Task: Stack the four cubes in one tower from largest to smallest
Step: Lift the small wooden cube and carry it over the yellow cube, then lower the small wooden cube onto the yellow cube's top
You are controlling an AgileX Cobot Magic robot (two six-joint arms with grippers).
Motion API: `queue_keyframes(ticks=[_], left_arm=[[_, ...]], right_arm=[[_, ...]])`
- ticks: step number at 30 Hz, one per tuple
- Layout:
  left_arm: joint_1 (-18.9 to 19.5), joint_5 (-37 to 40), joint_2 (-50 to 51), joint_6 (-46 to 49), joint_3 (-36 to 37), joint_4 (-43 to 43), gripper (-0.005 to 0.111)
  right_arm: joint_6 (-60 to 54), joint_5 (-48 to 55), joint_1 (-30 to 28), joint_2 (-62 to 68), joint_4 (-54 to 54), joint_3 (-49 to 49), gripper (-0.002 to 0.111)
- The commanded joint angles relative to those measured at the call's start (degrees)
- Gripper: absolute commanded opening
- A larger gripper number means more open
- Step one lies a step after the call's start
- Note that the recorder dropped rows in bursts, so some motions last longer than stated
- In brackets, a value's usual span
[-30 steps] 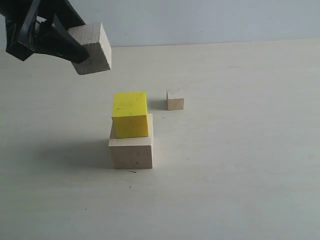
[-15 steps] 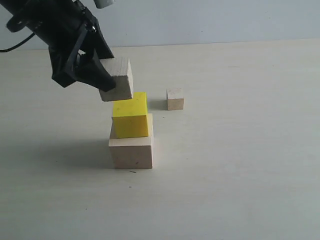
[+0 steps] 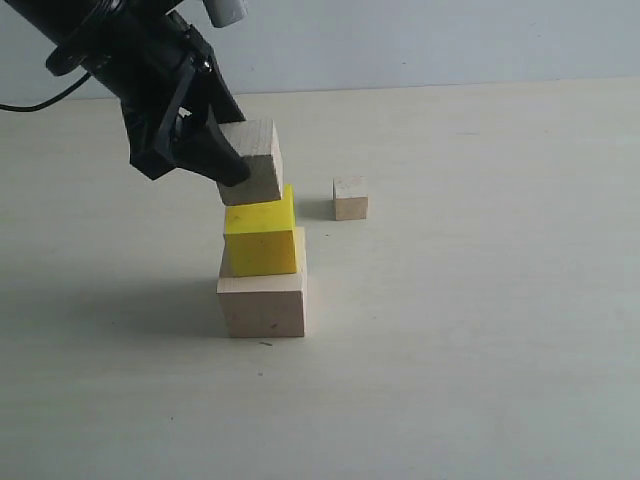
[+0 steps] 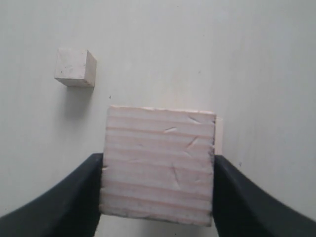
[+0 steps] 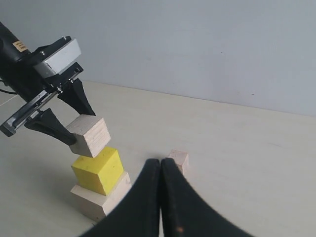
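Fingers (image 3: 208,150) of the left gripper (image 3: 238,162), which we see reaching in from the upper left of the exterior frame, clench the smaller wood cube (image 3: 255,160). It hangs tilted just over the yellow cube (image 3: 262,240), and we cannot tell whether they touch. The yellow cube sits on the large pale cube (image 3: 262,305) at centre-left. Right of the stack, the smallest cube (image 3: 350,198) lies apart on the table (image 3: 480,300). The right gripper (image 5: 160,168) is pinched closed on nothing.

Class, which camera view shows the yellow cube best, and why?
The exterior view: the yellow cube shows its front face large and clear. The right wrist view shows it at an angle. In the left wrist view the held smaller wood cube hides it.
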Motion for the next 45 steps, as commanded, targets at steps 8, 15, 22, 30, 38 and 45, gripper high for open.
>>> queue_keyframes(ticks=[8, 15, 22, 30, 38, 45], left_arm=[[-1.49, -1.17, -0.05, -4.11, -0.39, 3.46, 0.0], [-1.49, 0.02, -0.05, -4.88, -0.39, 2.42, 0.0], [-2.06, -0.2, 0.17, -4.0, -0.39, 1.92, 0.0], [-2.15, -0.2, 2.69, -4.08, -0.39, 2.47, 0.0], [-2.15, -0.55, 2.85, -4.08, -0.39, 2.87, 0.0], [-2.15, 1.32, 2.85, -3.97, -0.39, 4.62, 0.006]], right_arm=[[0.02, 0.19, 0.11, 0.13, 0.56, -0.12, 0.0], [0.02, 0.53, 0.11, 0.13, 0.56, -0.12, 0.0], [0.02, 0.53, 0.11, 0.13, 0.56, -0.12, 0.0], [0.02, 0.53, 0.11, 0.13, 0.56, -0.12, 0.0], [0.02, 0.53, 0.11, 0.13, 0.56, -0.12, 0.0], [0.02, 0.53, 0.11, 0.13, 0.56, -0.12, 0.0]])
